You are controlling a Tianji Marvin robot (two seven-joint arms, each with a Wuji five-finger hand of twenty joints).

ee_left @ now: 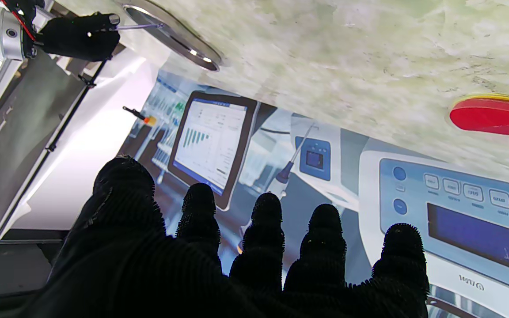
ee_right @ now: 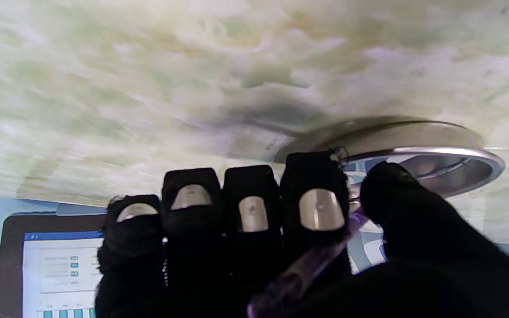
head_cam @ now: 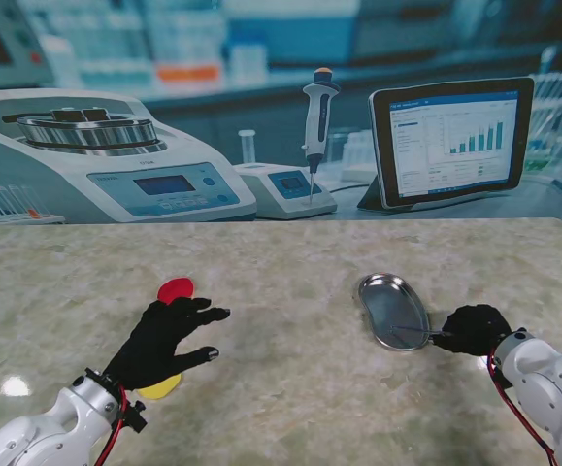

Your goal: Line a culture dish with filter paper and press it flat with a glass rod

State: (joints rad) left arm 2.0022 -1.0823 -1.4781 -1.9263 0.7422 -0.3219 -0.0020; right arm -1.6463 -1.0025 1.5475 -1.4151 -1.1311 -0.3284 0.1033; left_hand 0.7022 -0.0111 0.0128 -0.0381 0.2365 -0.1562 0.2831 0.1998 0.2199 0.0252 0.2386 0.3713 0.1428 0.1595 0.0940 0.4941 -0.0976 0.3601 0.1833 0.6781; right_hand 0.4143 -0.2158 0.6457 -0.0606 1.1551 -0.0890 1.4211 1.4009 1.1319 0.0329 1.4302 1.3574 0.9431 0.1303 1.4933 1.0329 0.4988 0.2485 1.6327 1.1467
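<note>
A shiny oval metal dish (head_cam: pixel 393 311) lies on the marble table at the right; I see no paper in it. My right hand (head_cam: pixel 473 330) is shut on a thin glass rod (head_cam: pixel 414 331), whose tip reaches over the dish's near part. In the right wrist view the rod (ee_right: pixel 307 265) runs between thumb and curled fingers, next to the dish rim (ee_right: pixel 471 154). My left hand (head_cam: pixel 164 340) hovers open with fingers spread, holding nothing. A red paper disc (head_cam: pixel 176 289) lies just beyond its fingers, and a yellow disc (head_cam: pixel 161 388) shows under its wrist. The red disc (ee_left: pixel 493 115) appears in the left wrist view.
A printed lab backdrop (head_cam: pixel 261 146) with a centrifuge, a pipette and a tablet stands along the table's far edge. Bare marble (head_cam: pixel 290 320) separates my left hand and the dish. The left wrist view shows the dish (ee_left: pixel 170 37) and my right hand (ee_left: pixel 77 35) across the table.
</note>
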